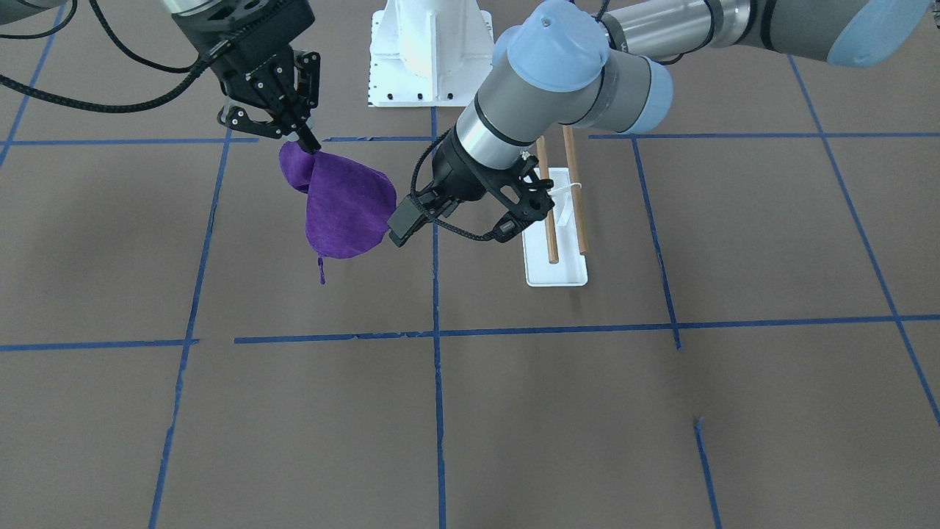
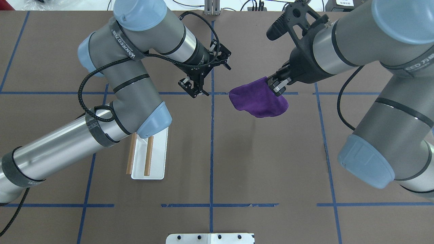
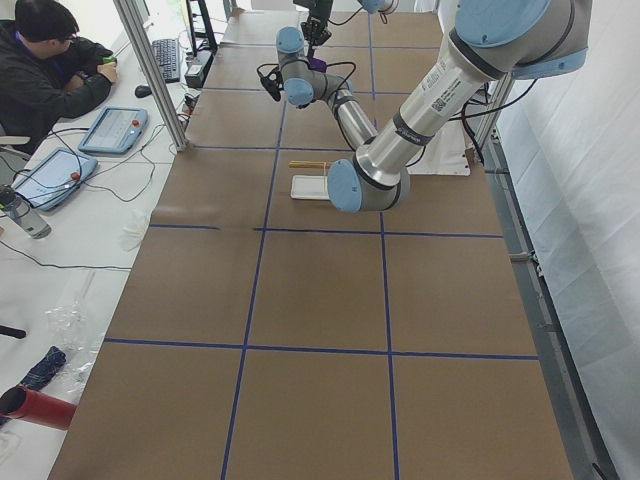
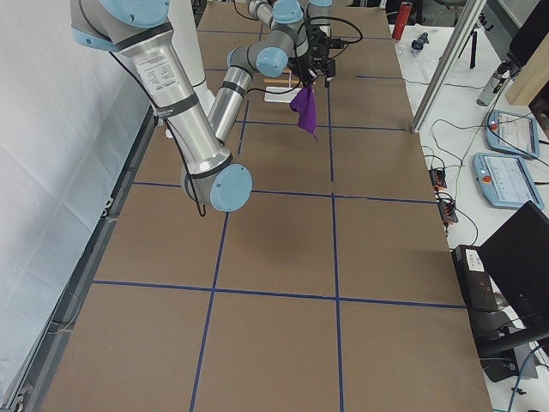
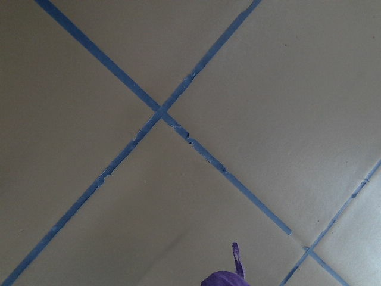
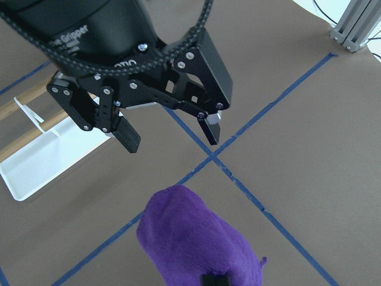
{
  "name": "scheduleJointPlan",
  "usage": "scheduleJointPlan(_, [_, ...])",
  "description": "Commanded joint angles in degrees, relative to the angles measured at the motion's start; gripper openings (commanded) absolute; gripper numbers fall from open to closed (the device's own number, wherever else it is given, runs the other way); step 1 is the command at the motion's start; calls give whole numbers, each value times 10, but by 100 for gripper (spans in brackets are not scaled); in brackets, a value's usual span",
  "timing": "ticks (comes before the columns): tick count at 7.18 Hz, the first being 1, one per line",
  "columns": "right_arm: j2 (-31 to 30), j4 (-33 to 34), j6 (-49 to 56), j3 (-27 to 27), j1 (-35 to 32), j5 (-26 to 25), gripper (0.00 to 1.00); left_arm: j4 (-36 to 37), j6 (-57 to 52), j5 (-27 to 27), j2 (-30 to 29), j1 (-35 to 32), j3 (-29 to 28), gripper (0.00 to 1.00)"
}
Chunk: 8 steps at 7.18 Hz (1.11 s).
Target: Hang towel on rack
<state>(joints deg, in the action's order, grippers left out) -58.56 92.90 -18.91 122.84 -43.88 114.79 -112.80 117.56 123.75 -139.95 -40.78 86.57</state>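
My right gripper (image 1: 308,143) is shut on the top edge of the purple towel (image 1: 341,209), which hangs bunched above the table, its small loop (image 1: 321,272) dangling at the bottom. The towel also shows in the overhead view (image 2: 259,101) under the right gripper (image 2: 276,86). My left gripper (image 2: 212,79) is open and empty, a short way from the towel, with its jaws spread; it also shows in the right wrist view (image 6: 172,140). The rack (image 1: 556,272), a white base with two wooden dowels (image 1: 547,220), stands under the left arm's elbow (image 2: 159,152).
The white robot pedestal (image 1: 429,51) stands at the table's robot side. Blue tape lines (image 1: 438,330) grid the brown table. An operator (image 3: 50,70) sits at a side desk past the table's edge.
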Motion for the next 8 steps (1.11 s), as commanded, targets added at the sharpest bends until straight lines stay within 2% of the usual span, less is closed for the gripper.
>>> scheduleJointPlan(1, [6, 0, -3, 0, 7, -8, 0, -4, 13, 0, -2, 9, 1, 100])
scheduleJointPlan(4, [16, 0, -3, 0, 7, -8, 0, -6, 16, 0, -2, 23, 4, 98])
scheduleJointPlan(5, [20, 0, -5, 0, 6, -8, 0, -7, 25, 0, -1, 26, 5, 85])
scheduleJointPlan(6, [20, -4, -20, 0, 6, -8, 0, -7, 26, 0, -1, 26, 8, 57])
scheduleJointPlan(7, [20, -4, -20, 2, 6, -8, 0, -7, 22, 0, 3, 26, 16, 37])
scheduleJointPlan(8, [19, -4, -20, 6, 6, -7, 0, -7, 19, 0, 5, 26, 16, 37])
